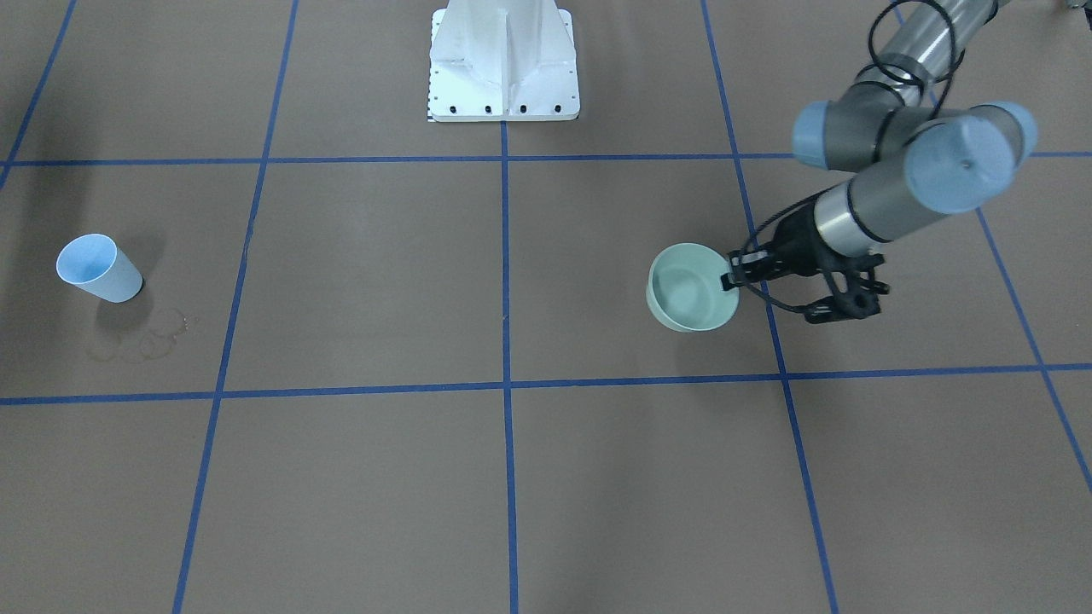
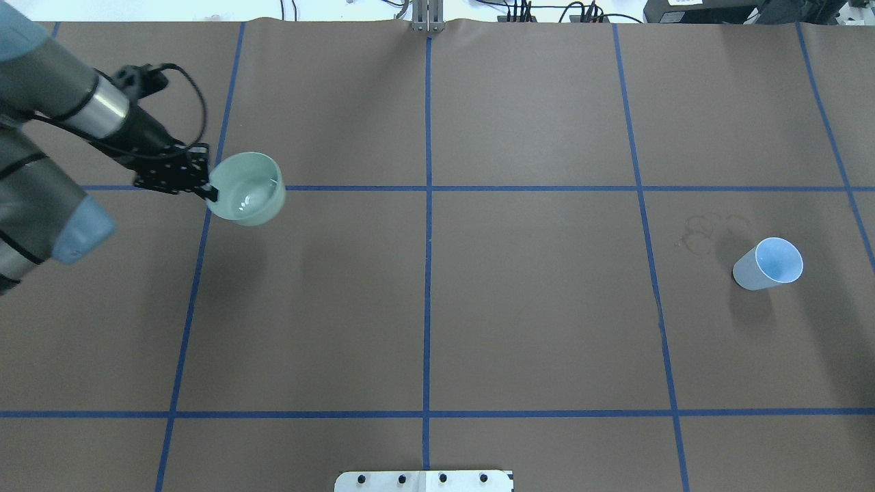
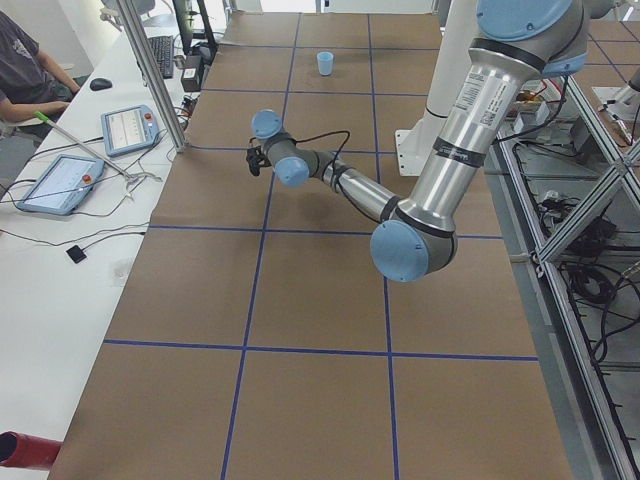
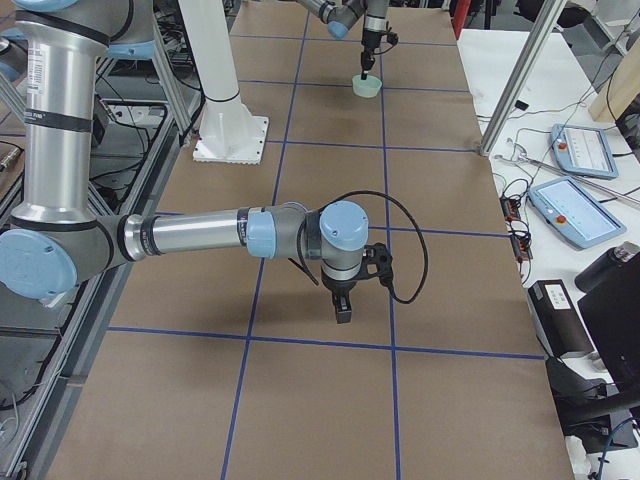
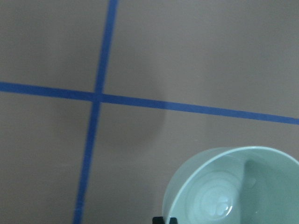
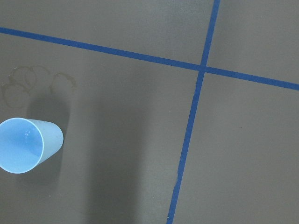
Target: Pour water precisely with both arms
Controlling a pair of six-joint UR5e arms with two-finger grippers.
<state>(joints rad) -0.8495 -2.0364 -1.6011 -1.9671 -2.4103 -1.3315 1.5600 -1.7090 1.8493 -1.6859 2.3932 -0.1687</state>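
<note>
I read the left gripper (image 2: 208, 189) as pinched on the rim of the green bowl (image 2: 247, 188), on the side facing the wrist, with one finger inside the wall and one outside. The bowl rides level, mouth up, near the tabletop's (image 2: 533, 328) left edge and over its far half. In the left wrist view its shadow falls offset from it, so I judge it to be clear of the surface. The water (image 5: 218, 205) is a shallow pool in the bottom of the bowl, visible only as glints.

The blue cup (image 2: 769, 263) stands upright, mouth open, near the tabletop's right edge, just beside a cluster of dried ring stains (image 2: 704, 229). From the left gripper it lies well apart: along the tabletop's long axis toward the right edge, and slightly closer to the robot's edge.

The right gripper (image 4: 343, 305) shows only in the exterior right view, pointing down above the tabletop. I cannot tell whether its fingers are spread or pressed together. Its wrist camera frames the cup at lower left, so I judge the right arm to be much the nearer to the cup.

The coming move turns on closing that lengthwise gap while the bowl is kept level.
</note>
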